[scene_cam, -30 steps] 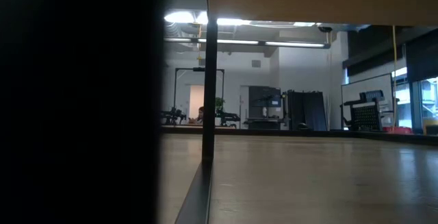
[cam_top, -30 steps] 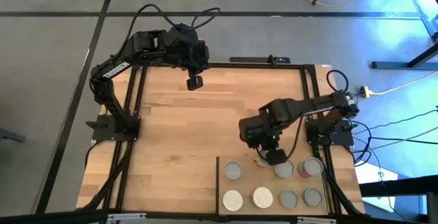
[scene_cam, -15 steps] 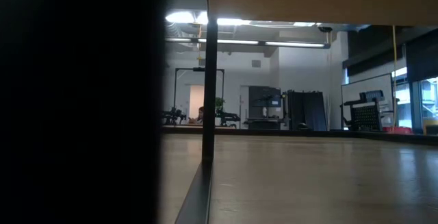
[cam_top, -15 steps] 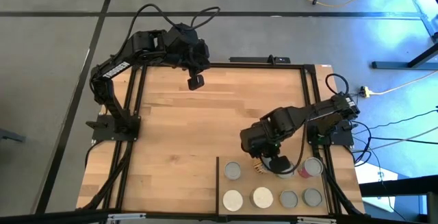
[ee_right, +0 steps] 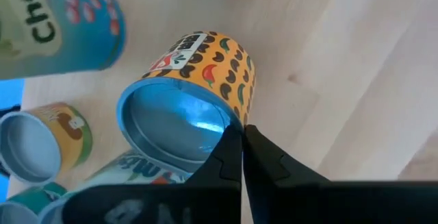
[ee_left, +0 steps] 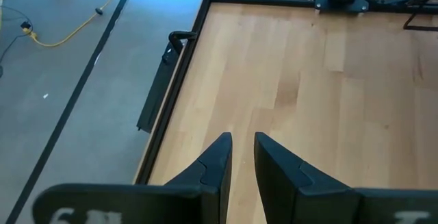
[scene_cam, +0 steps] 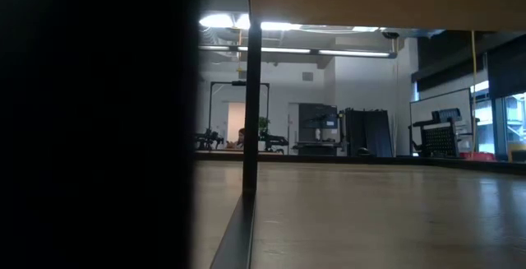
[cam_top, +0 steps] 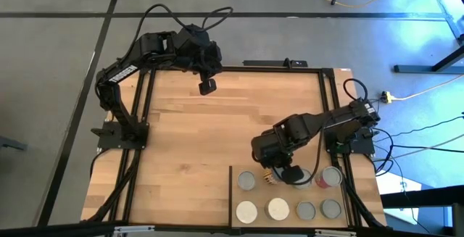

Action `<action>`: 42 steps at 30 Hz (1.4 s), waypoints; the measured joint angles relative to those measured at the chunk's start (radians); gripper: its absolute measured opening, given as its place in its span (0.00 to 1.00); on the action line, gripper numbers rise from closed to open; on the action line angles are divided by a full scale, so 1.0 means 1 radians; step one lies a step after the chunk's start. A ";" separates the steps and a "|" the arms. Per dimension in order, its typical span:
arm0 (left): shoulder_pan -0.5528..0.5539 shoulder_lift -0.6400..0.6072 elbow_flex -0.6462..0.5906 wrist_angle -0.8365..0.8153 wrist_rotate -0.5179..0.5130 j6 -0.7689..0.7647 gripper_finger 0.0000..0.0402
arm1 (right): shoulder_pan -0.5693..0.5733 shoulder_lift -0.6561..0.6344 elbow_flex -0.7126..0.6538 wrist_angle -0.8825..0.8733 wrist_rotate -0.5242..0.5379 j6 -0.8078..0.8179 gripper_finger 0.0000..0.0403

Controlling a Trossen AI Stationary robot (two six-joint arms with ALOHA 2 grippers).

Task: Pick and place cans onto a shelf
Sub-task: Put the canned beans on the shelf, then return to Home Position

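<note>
Several cans stand on the shelf (cam_top: 264,195) at the table's near right, among them grey-topped ones (cam_top: 246,181), whitish-topped ones (cam_top: 278,209) and a red-pink one (cam_top: 331,177). An orange can with a pepper pattern (ee_right: 198,101) lies tilted on the shelf (cam_top: 270,176), its label side up. My right gripper (ee_right: 241,140) is shut at that can's rim, above the shelf (cam_top: 284,173). My left gripper (cam_top: 206,86) hangs open at the table's far edge, with nothing between its fingers (ee_left: 241,148). My right gripper's shut fingertips meet the orange can's rim (ee_right: 229,122) at the edge of its blue-grey end, coming steeply from above. Whether the rim sits between the fingers or they only press on it, I cannot tell. The can is tilted and rests on the shelf.
Close around the orange can stand a teal-green can (ee_right: 55,25), a yellow-labelled one (ee_right: 41,142) and another beside it (ee_right: 137,172). A black strip (cam_top: 230,193) edges the shelf's left side. Bare tabletop (cam_top: 188,143) lies to the left and far side.
My right gripper has shifted a little toward the table's near-left over the shelf and rolled at the wrist, staying shut. The orange can beneath it has shifted slightly the same way.
</note>
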 joint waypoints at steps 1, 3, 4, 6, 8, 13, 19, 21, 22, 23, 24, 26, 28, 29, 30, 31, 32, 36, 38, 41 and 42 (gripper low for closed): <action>0.001 0.000 0.000 0.000 0.000 0.000 0.14 | 0.001 0.002 0.000 -0.001 -0.006 -0.009 0.00; 0.001 0.000 0.000 0.000 0.000 0.000 0.14 | 0.001 0.011 0.000 0.001 -0.024 -0.017 0.00; 0.001 0.000 0.000 0.000 0.000 0.000 0.14 | 0.001 0.016 0.000 0.001 -0.034 -0.019 0.00; 0.001 0.000 0.000 -0.001 0.000 0.000 0.14 | 0.001 0.027 0.000 0.002 -0.050 -0.027 0.00; 0.001 0.000 0.000 -0.001 0.000 0.000 0.14 | 0.001 0.037 0.000 0.003 -0.060 -0.045 0.00; 0.001 0.000 0.000 -0.001 0.000 0.001 0.14 | 0.002 0.045 0.000 0.000 -0.062 -0.063 0.00; 0.001 0.000 0.000 -0.001 0.000 0.001 0.14 | 0.002 0.046 0.000 0.005 -0.057 -0.072 0.08; 0.001 0.000 0.000 -0.001 0.000 0.001 0.14 | 0.002 0.047 0.000 0.006 -0.053 -0.074 0.10; 0.001 0.000 0.000 -0.001 0.000 0.001 0.14 | 0.002 0.048 0.000 0.006 -0.052 -0.074 0.10; 0.001 0.000 0.000 -0.001 0.000 0.001 0.14 | 0.002 0.048 0.000 0.006 -0.050 -0.074 0.11; 0.001 0.000 0.000 -0.001 0.000 0.001 0.14 | 0.002 0.048 0.000 0.006 -0.050 -0.075 0.11; 0.001 0.000 0.000 -0.001 0.000 0.001 0.14 | 0.002 0.048 0.000 0.006 -0.050 -0.075 0.11; 0.001 0.000 0.000 -0.001 0.000 0.001 0.14 | 0.003 0.048 0.000 0.006 -0.051 -0.075 0.12; 0.001 0.000 0.000 -0.001 0.000 0.001 0.14 | 0.003 0.048 0.000 0.006 -0.051 -0.075 0.12; 0.001 0.000 0.000 -0.001 0.000 0.002 0.14 | 0.002 0.048 0.000 0.006 -0.051 -0.075 0.12; 0.001 0.000 0.000 -0.001 0.000 0.002 0.14 | 0.002 0.048 0.000 0.006 -0.052 -0.075 0.12; 0.001 0.000 0.000 -0.001 0.000 0.002 0.14 | 0.002 0.048 0.000 0.006 -0.052 -0.075 0.12; 0.001 0.000 0.000 -0.001 0.000 0.002 0.14 | 0.002 0.048 0.029 0.011 -0.054 -0.075 0.12; 0.001 0.000 0.000 -0.001 0.000 0.002 0.14 | 0.002 0.048 0.054 0.013 -0.054 -0.073 0.12; 0.001 0.000 0.000 -0.001 0.000 0.002 0.14 | 0.002 0.048 0.092 0.013 -0.051 -0.070 0.12; 0.001 0.000 0.000 -0.001 0.000 0.002 0.14 | 0.003 0.048 0.101 0.013 -0.045 -0.070 0.12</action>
